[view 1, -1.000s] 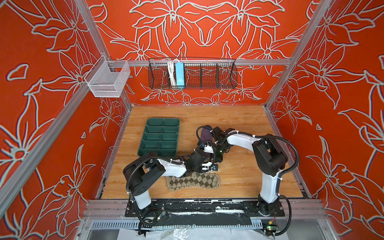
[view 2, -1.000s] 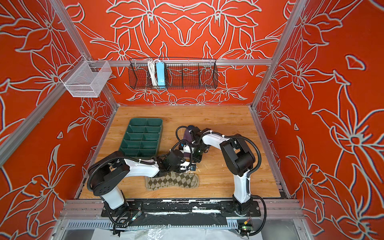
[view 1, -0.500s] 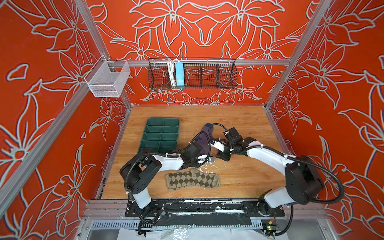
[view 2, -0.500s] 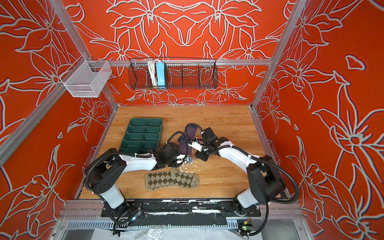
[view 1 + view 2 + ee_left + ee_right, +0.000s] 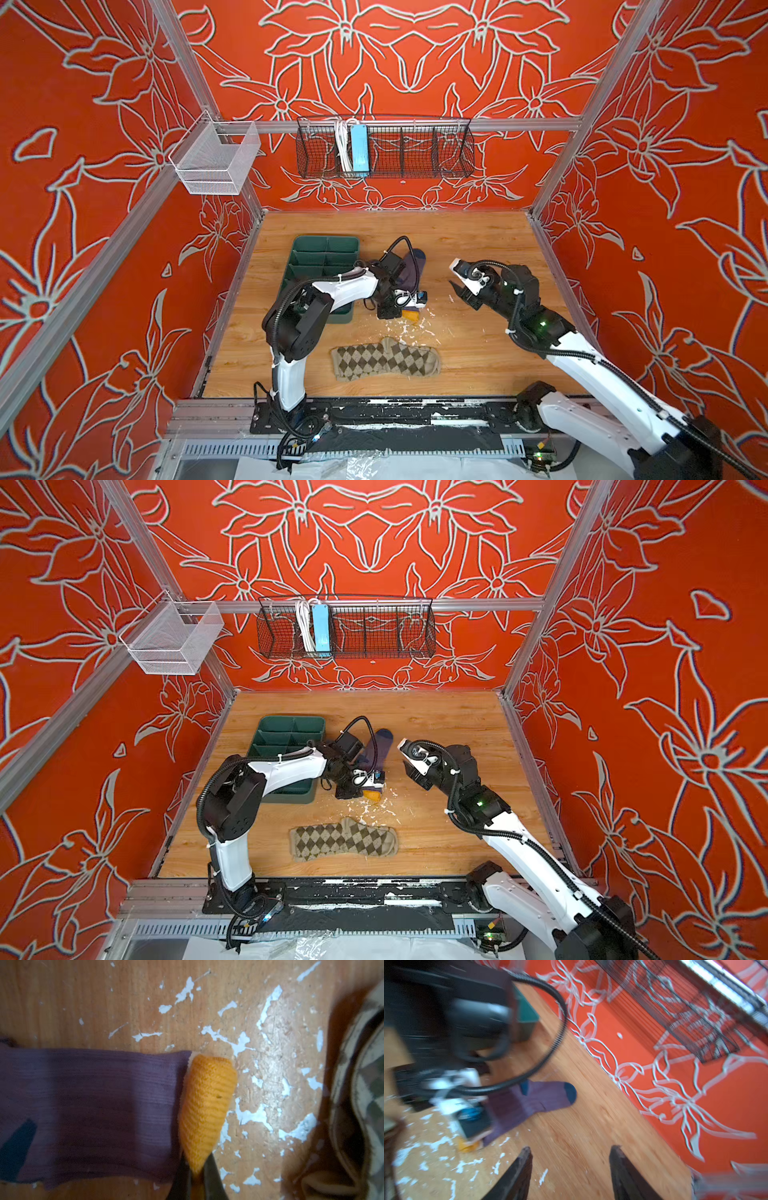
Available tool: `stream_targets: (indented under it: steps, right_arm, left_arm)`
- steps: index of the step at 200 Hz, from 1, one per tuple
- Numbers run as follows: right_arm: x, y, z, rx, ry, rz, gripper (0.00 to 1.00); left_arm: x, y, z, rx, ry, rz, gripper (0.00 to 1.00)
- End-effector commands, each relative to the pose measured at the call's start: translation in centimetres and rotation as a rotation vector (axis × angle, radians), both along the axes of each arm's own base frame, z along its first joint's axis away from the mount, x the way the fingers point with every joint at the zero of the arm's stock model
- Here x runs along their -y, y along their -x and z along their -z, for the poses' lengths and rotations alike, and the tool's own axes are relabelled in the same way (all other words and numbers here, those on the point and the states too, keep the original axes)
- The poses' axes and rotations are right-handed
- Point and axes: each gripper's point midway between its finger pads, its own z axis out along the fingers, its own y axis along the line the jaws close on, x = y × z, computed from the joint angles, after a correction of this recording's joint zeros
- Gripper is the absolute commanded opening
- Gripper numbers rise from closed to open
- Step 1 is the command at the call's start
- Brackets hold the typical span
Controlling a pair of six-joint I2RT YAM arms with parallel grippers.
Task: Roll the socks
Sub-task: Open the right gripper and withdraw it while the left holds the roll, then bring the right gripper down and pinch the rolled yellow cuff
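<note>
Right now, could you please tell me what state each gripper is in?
Left gripper: shut on the purple sock, at its yellow cuff.
Right gripper: open, holding nothing.

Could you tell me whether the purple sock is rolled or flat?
Mostly spread: the purple ribbed sock lies flat; only its mustard-yellow cuff curls, pinched in the left gripper.

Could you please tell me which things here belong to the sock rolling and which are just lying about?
For the job: purple sock; checked sock; left claw, pinching the purple sock's cuff; right claw, open.
Lying about: green tray; wire basket; white mesh basket; blue power strip.
</note>
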Motion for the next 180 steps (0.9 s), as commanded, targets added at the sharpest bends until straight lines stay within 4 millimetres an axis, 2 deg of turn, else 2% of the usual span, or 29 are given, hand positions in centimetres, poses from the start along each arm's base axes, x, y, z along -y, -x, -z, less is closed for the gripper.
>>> stream_targets:
  steps: [1,30,49,69,98,123,180]
  right_arm:
    - [-3.4,3.4,1.3,0.044,0.099,-0.265,0.61]
    - [-4.8,4.7,5.4,0.140,0.465,-0.336,0.61]
    - [-5.6,5.2,7.5,0.186,0.613,-0.367,0.61]
    - [-6.8,6.0,9.3,0.237,0.671,-0.420,0.63]
    - [-8.6,6.7,11.4,0.190,0.621,-0.461,0.64]
    - [-10.0,5.4,12.4,0.181,0.586,-0.412,0.62]
    - [-11.8,1.4,15.7,0.168,0.627,-0.296,0.57]
  left_arm:
    - [-0.8,2.1,0.4,-0.203,-0.042,-0.020,0.00]
    - [-0.7,0.8,0.8,-0.241,-0.062,-0.078,0.00]
    - [-0.8,0.2,0.8,-0.257,-0.063,-0.103,0.00]
    - [-0.8,-0.3,0.7,-0.261,-0.058,-0.121,0.00]
    - [-0.9,-0.4,0.7,-0.261,-0.055,-0.128,0.00]
    - [-0.8,-0.5,0.7,-0.261,-0.055,-0.131,0.00]
    - [-0.9,-0.5,0.7,-0.258,-0.052,-0.133,0.00]
